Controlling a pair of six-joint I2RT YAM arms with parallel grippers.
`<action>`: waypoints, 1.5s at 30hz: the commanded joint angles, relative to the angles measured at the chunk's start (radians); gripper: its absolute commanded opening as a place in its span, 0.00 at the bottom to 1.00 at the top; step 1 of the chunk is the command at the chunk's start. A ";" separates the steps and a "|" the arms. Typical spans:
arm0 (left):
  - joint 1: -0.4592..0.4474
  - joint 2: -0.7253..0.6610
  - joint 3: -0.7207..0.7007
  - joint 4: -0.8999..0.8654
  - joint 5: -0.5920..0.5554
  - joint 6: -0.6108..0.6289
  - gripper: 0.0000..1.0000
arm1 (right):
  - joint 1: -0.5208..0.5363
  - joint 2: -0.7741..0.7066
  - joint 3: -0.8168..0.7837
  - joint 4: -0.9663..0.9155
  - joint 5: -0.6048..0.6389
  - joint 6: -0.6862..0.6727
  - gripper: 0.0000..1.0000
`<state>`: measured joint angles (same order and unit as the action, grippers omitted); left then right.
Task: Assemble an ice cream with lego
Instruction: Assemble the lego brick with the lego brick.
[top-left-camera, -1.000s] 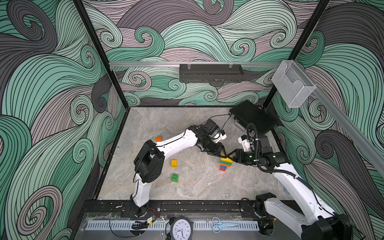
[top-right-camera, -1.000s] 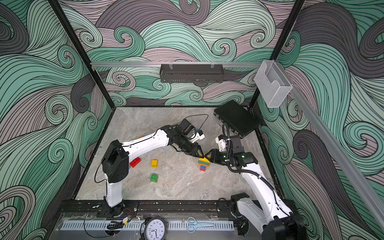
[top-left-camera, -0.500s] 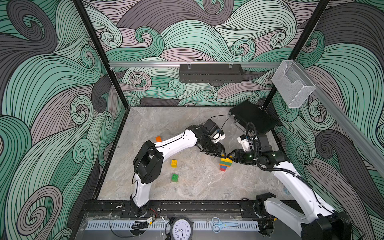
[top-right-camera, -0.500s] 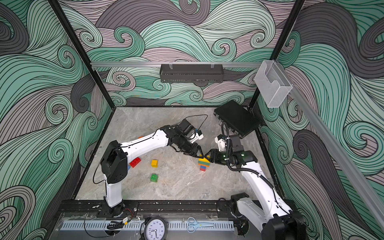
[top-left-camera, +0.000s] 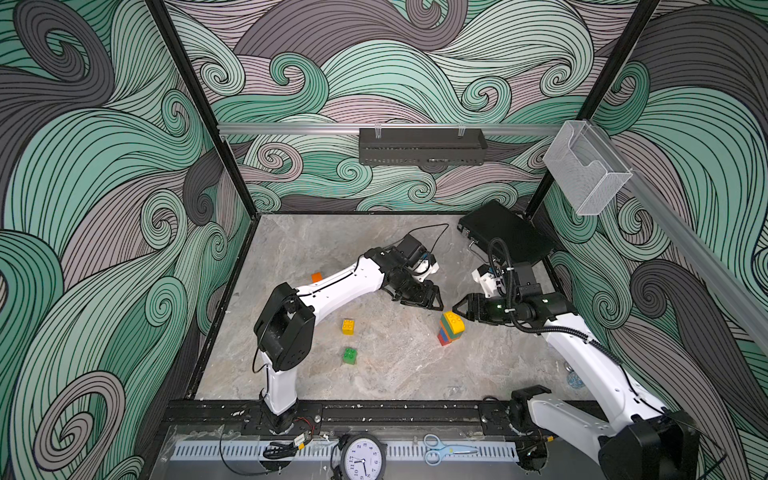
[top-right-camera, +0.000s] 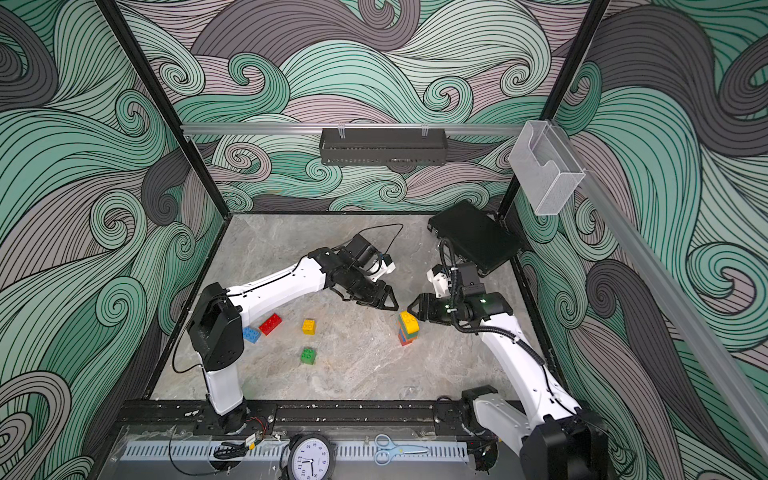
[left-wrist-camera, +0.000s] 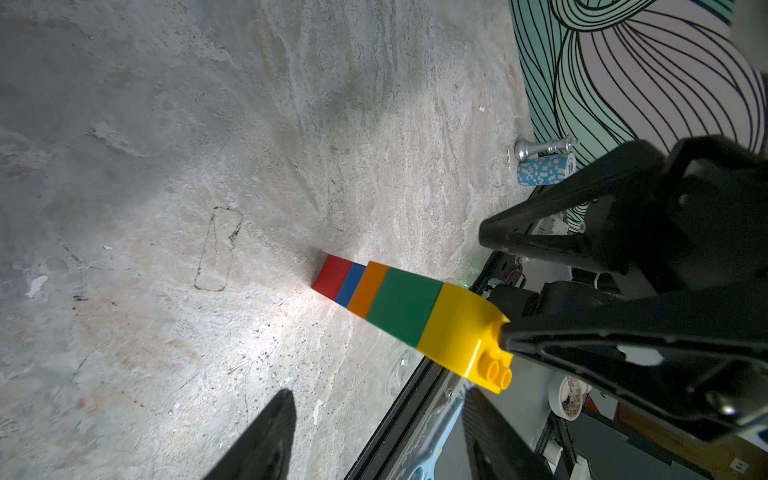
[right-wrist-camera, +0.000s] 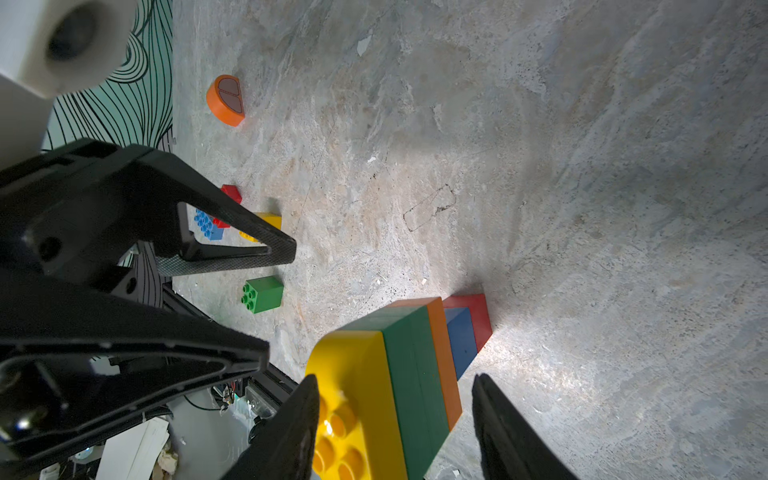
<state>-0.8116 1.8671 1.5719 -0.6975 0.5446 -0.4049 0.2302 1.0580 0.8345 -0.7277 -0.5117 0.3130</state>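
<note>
A lego stack (top-left-camera: 451, 328) (top-right-camera: 408, 328) stands on the table: red at the bottom, then blue, orange and green, with a yellow round-topped brick on top. My left gripper (top-left-camera: 432, 301) (left-wrist-camera: 380, 436) hovers just behind and left of the stack's top, open and empty. My right gripper (top-left-camera: 461, 309) (right-wrist-camera: 395, 432) is open just behind and right of the yellow top, one finger (right-wrist-camera: 291, 428) close against it and the other standing off. The stack (left-wrist-camera: 395, 307) (right-wrist-camera: 415, 353) shows in both wrist views. Loose bricks lie to the left: yellow (top-left-camera: 348, 326), green (top-left-camera: 350, 355), orange (top-left-camera: 316, 277), red (top-right-camera: 270, 324), blue (top-right-camera: 251, 333).
A black case (top-left-camera: 507, 232) sits in the back right corner. A silver chess piece (left-wrist-camera: 540, 147) and a stack of blue chips (left-wrist-camera: 544, 168) stand by the right wall. A clock (top-left-camera: 363, 459) and scissors (top-left-camera: 446, 451) lie on the front rail.
Both grippers have opened wider. The left one has drawn slightly back from the stack's top. The stack has turned on its spot.
</note>
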 joint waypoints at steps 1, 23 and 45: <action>0.006 -0.040 -0.008 -0.020 -0.015 -0.004 0.64 | 0.003 -0.025 0.024 -0.034 0.011 -0.017 0.59; 0.094 -0.147 -0.126 -0.030 -0.052 0.006 0.65 | 0.286 -0.069 0.139 -0.229 0.336 -0.097 0.77; 0.106 -0.182 -0.178 -0.018 -0.060 -0.002 0.66 | 0.408 0.164 0.230 -0.215 0.431 -0.284 0.62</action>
<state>-0.7132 1.7290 1.3991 -0.7033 0.4988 -0.4053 0.6350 1.1995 1.0344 -0.9367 -0.0868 0.1047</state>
